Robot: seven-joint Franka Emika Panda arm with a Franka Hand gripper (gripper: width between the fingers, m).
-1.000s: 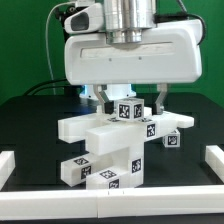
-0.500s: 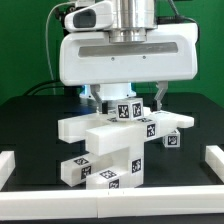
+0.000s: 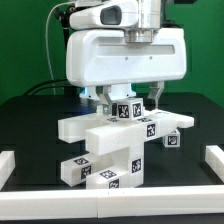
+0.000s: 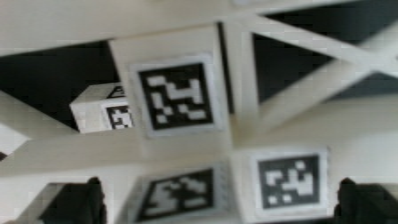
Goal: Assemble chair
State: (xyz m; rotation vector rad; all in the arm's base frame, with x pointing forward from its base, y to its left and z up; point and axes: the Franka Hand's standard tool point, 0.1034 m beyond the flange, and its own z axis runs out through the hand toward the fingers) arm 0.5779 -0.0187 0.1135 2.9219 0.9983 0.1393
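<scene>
Fingers (image 3: 156, 98) wide apart, empty, astride the tagged top post (image 3: 126, 110) of the white chair (image 3: 105, 131) on the worktop (image 3: 28, 122).

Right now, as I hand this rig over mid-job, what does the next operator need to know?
Gripper: low over the chair, fingers on either side of the top tagged block. They do not press on it.
Parts: the white pieces stand as one cluster in the middle of the table. Only one small tagged piece is seen lying apart, to the right.
Done: the other pieces look stacked into one body, with the top block in place on it.
Left: check that the top block is seated, then probably close the open fingers on it. The joints cannot be judged from these views.
</scene>
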